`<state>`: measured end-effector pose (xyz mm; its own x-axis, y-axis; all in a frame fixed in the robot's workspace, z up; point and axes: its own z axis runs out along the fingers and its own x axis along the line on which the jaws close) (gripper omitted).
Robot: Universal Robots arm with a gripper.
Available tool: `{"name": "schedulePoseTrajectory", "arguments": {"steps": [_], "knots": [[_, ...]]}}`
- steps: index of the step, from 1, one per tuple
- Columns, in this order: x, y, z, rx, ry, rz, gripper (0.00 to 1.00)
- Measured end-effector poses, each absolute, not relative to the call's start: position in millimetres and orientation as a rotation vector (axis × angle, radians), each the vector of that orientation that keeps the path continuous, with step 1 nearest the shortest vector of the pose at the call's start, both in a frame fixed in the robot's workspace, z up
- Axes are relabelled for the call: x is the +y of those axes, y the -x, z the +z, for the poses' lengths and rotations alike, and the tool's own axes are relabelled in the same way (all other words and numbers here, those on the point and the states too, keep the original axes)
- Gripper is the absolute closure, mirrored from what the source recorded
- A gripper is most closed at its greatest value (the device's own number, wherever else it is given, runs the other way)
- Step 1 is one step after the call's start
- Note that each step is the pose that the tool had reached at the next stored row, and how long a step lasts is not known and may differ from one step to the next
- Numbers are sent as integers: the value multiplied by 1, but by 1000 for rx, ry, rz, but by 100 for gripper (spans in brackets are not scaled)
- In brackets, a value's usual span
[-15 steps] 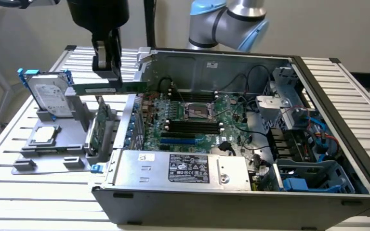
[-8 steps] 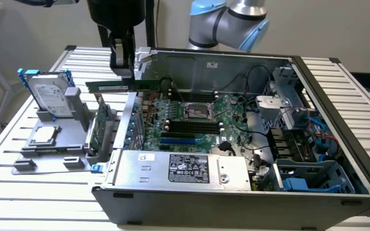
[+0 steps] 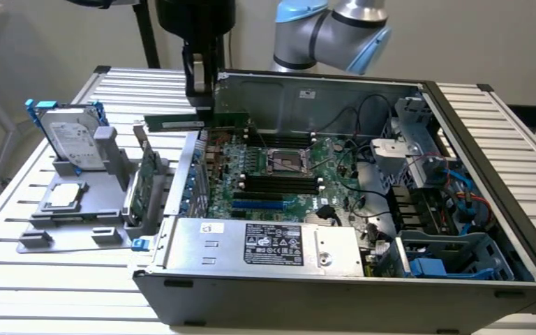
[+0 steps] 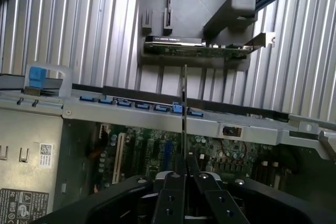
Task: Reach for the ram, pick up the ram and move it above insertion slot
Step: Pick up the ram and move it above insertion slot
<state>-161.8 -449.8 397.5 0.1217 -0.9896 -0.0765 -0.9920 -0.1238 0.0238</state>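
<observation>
pincer (image 4: 185, 174), black and two-fingered, is pinched on the ram (image 3: 176, 123), a long, thin green circuit-board stick, gripped near its middle. in the exterior view the stick lies level, its long axis running left-right, one free end pointing toward the exterior view's left, the other toward its right, and the held middle under the black wrist body. it hangs in the air over the far-left edge of the open grey computer case (image 3: 343, 296), above the case's left wall and the far-left corner of the green motherboard (image 3: 278, 174).

the wrist view sees the ram (image 4: 184, 108) edge-on, as a thin line running straight away from the fingers (image 4: 173, 198), crossing the case wall with its row of blue connectors (image 4: 136, 103) and ending over the ribbed metal table (image 3: 82, 279).

open room: air all around the stick. left of the case on the table stands a grey fixture tray (image 3: 54, 223) holding a silver hard drive (image 3: 70, 143) and an upright green expansion card (image 3: 145, 185), both below the stick's left end and well apart from it. black memory slots (image 3: 282, 183) lie near the board's middle, nearer and to the right of the stick.

the wrist view shows the card's metal bracket (image 4: 260, 40).
</observation>
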Motion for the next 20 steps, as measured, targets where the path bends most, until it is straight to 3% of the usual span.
{"name": "schedulePoseTrajectory", "arguments": {"steps": [20], "knots": [[-431,93,398,2055,2326,120,88]]}}
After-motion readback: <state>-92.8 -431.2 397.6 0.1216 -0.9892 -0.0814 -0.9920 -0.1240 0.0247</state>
